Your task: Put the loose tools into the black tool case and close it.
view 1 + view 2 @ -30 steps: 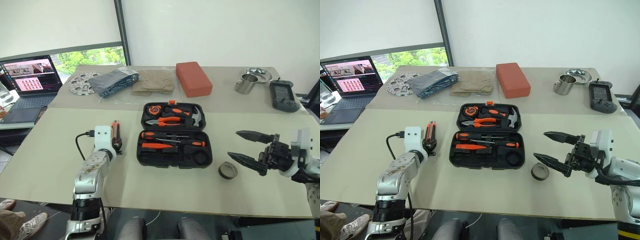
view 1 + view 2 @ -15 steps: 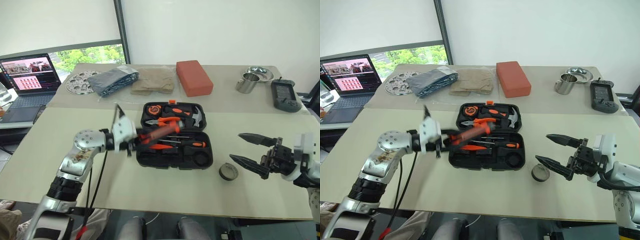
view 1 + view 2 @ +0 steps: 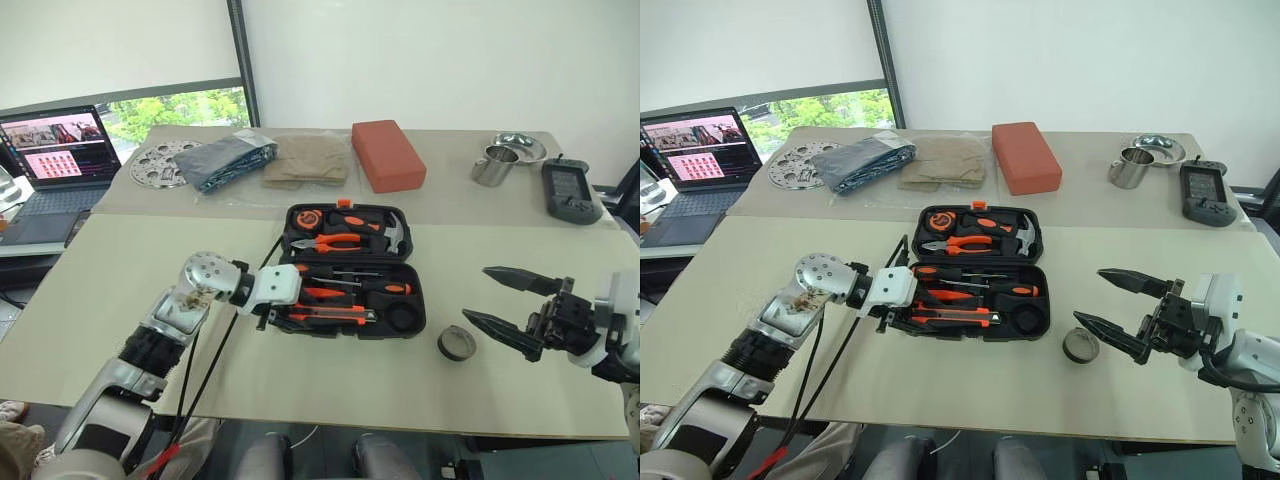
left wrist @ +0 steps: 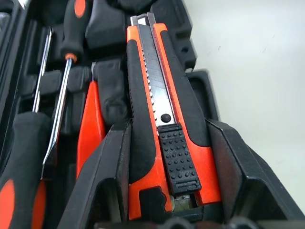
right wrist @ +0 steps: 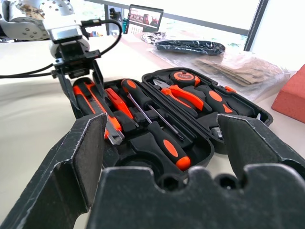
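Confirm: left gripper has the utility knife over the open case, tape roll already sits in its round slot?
Not quite. The left gripper does hold the utility knife over the open black tool case, but the tape roll is not in it: the left eye view shows it on the table, right of the case, by the open right gripper.

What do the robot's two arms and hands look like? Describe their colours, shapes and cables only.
The left arm is silver-grey metal with a round, perforated wrist joint, a ribbed black section and loose black cables. Its left hand has a white housing. The right hand has two long, tapering black fingers on a white and black housing.
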Tool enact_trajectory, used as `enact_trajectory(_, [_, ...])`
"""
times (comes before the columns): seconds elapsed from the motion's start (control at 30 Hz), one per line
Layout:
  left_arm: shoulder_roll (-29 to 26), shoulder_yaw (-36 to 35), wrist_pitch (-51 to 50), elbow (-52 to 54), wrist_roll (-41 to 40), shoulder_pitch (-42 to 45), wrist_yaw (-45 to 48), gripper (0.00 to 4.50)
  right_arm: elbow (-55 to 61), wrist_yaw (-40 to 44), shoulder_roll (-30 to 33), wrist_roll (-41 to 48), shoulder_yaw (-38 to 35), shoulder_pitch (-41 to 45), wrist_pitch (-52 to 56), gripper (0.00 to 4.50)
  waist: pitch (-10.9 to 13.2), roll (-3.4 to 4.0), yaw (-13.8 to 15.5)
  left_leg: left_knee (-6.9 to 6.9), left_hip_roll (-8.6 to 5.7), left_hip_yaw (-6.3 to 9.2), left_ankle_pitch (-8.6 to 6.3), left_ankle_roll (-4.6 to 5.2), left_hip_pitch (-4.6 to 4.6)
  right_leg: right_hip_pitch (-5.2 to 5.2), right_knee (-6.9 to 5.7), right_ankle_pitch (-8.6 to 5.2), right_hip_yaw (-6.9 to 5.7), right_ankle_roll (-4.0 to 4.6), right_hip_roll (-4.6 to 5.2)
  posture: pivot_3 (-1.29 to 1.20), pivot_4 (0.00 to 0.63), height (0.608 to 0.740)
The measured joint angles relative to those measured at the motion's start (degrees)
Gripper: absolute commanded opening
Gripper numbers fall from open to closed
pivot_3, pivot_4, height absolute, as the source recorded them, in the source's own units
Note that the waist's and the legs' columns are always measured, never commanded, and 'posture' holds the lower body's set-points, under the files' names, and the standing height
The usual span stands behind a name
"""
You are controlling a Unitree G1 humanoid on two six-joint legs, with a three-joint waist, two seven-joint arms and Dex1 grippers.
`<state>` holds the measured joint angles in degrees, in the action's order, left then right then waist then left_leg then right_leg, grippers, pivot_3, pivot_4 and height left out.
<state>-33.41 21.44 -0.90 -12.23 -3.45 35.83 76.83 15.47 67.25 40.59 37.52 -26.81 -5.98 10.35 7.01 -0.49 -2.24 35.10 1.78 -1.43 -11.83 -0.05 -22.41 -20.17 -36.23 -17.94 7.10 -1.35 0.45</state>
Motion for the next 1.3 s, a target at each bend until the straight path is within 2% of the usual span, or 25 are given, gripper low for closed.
enact_trajectory(0.33, [0.44,1.20,1.90,-2.53,1.79,2.17,2.15,1.80,0.77,-0.61,-0.67,0.00,-0.04,-1.37,-0.05,4.27,-0.02,0.02,0.10,0.00,0.00,0.01,0.00,0.00,-0.01,0.00,0.00,0.00,-0.01,0.01,0.00,0.00,0.150,0.740])
enact_trajectory(0.37, [0.91,1.21,2.08,-3.08,2.15,2.52,1.97,2.81,0.95,-0.84,-0.68,0.00,-0.07,-1.59,-0.06,4.27,-0.01,0.02,0.13,0.01,-0.01,0.01,0.00,0.00,-0.01,0.01,0.00,0.00,-0.01,0.01,0.01,0.00,0.150,0.740])
enact_trajectory(0.4, [1.46,1.20,2.32,-3.71,2.42,2.84,1.48,2.98,1.00,-1.04,-0.68,0.00,-0.09,-1.65,-0.06,4.27,-0.01,0.02,0.14,0.03,-0.03,0.00,0.00,0.00,-0.01,0.02,0.00,0.00,-0.01,0.00,0.01,0.00,0.150,0.740])
enact_trajectory(0.53, [2.55,0.98,3.23,-4.87,3.06,3.64,-0.08,4.45,1.29,-1.22,-0.68,0.00,-0.43,-1.91,-0.07,4.27,0.00,0.00,0.14,0.05,-0.03,0.01,0.00,0.00,-0.01,0.02,-0.01,0.00,-0.01,0.00,0.01,0.00,0.150,0.740])
enact_trajectory(0.7, [3.10,0.31,2.97,-5.29,2.62,3.71,-0.87,4.45,1.33,-1.32,-0.68,0.00,-0.66,-1.97,-0.07,4.27,-0.01,0.01,0.10,0.04,-0.02,0.02,0.00,0.00,-0.01,0.01,-0.03,0.01,-0.01,0.01,0.00,0.00,0.150,0.740])
enact_trajectory(0.97, [4.23,-7.79,-6.96,0.29,-9.74,3.85,0.33,4.45,1.33,-1.27,-0.68,-0.02,-0.64,-1.85,-0.08,4.27,-0.04,0.07,0.09,0.08,0.02,0.04,0.00,0.00,-0.02,0.01,-0.06,-0.01,-0.03,-0.01,0.01,0.00,0.150,0.740])
enact_trajectory(1.13, [3.89,-8.40,-8.08,-0.14,-10.17,4.08,1.18,4.45,1.33,-1.22,-0.68,-0.05,-0.62,-1.71,-0.08,4.27,-0.03,0.05,-0.02,0.09,-0.03,0.04,0.00,0.00,0.01,0.01,-0.10,0.00,-0.02,0.00,-0.01,0.00,0.150,0.740])
enact_trajectory(1.17, [3.80,-8.38,-7.79,-0.46,-10.09,4.08,1.46,3.93,1.33,-1.22,-0.68,-0.05,-0.62,-1.70,-0.08,4.27,-0.03,0.06,-0.01,0.09,-0.03,0.04,0.00,0.00,0.01,0.01,-0.10,0.00,-0.02,0.00,-0.01,0.00,0.150,0.740])
enact_trajectory(1.23, [3.84,-8.38,-7.50,-1.69,-9.94,4.07,1.39,3.44,1.33,-1.21,-0.68,-0.05,-0.62,-1.70,-0.10,4.27,-0.03,0.05,0.03,0.10,-0.03,0.04,0.00,0.00,0.00,0.01,-0.09,0.00,-0.02,0.00,-0.01,0.00,0.150,0.740])
enact_trajectory(1.3, [4.69,-8.39,-7.11,-2.99,-10.05,4.06,1.55,2.66,1.33,-1.25,-0.68,-0.06,-0.63,-1.73,-0.12,4.27,-0.04,0.07,0.09,0.11,-0.03,0.04,0.00,0.00,-0.01,0.02,-0.08,0.00,-0.03,0.00,-0.01,0.00,0.150,0.740])
